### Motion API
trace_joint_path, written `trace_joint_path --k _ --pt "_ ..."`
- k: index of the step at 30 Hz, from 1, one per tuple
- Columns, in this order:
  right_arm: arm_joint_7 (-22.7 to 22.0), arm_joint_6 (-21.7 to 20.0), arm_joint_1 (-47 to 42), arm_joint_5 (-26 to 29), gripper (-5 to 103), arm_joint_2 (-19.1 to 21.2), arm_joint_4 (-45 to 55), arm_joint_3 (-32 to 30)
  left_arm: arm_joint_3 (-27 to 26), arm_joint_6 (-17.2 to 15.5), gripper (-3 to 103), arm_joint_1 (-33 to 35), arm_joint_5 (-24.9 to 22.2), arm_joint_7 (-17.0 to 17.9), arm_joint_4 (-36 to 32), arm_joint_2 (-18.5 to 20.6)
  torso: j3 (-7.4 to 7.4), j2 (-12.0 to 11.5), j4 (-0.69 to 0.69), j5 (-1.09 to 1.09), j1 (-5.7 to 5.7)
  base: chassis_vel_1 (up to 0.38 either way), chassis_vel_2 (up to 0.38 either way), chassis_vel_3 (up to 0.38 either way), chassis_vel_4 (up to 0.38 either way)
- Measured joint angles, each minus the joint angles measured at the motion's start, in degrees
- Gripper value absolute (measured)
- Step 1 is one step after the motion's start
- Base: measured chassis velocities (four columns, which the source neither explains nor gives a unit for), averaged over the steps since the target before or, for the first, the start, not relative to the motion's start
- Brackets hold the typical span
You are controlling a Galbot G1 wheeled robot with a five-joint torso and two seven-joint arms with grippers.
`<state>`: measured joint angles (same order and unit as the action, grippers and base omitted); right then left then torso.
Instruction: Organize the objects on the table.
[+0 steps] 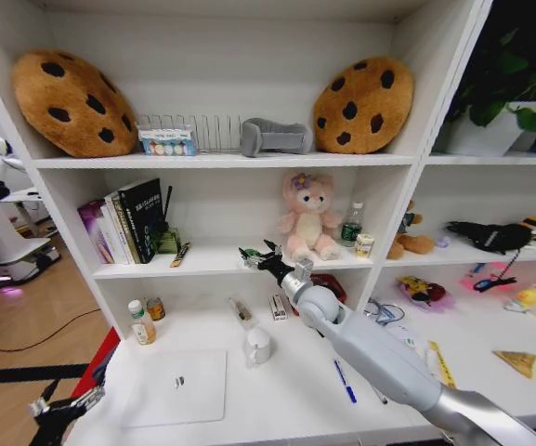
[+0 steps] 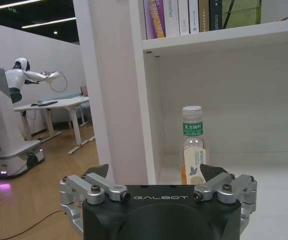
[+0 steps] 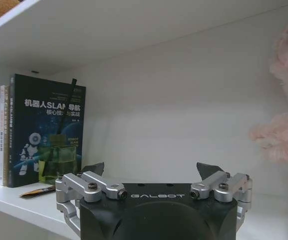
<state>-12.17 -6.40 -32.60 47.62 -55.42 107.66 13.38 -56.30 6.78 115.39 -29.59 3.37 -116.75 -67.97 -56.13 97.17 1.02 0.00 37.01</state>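
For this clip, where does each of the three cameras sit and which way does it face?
Head view: on the head, looking forward and down at the desk and shelves; right arm reaches to the middle shelf, left pincer low beside the desk.
Left wrist view: behind the open left pincer, facing an orange bottle.
Right wrist view: behind the open right pincer, facing the shelf's back wall.
Shared: the black book, in the head and right wrist views.
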Motion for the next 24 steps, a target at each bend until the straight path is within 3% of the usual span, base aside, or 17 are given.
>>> trace_joint_path --k 12,24 --pt "3.7 2.3 -17.3 -6.7 100 5.5 12.3 -10.4 0.0 0.0 100 -0.2 -0.1 -0.2 -1.8 -0.2 0.00 0.0 0.00 0.00 0.00 0.000 0.000 0.000 0.000" --pt "5.1 5.0 -45.5 -13.3 100 6.5 21.8 -32.1 -1.8 -0.2 100 0.3 -1.9 -0.4 -6.7 -0.8 0.00 0.0 0.00 0.00 0.00 0.000 0.000 0.000 0.000"
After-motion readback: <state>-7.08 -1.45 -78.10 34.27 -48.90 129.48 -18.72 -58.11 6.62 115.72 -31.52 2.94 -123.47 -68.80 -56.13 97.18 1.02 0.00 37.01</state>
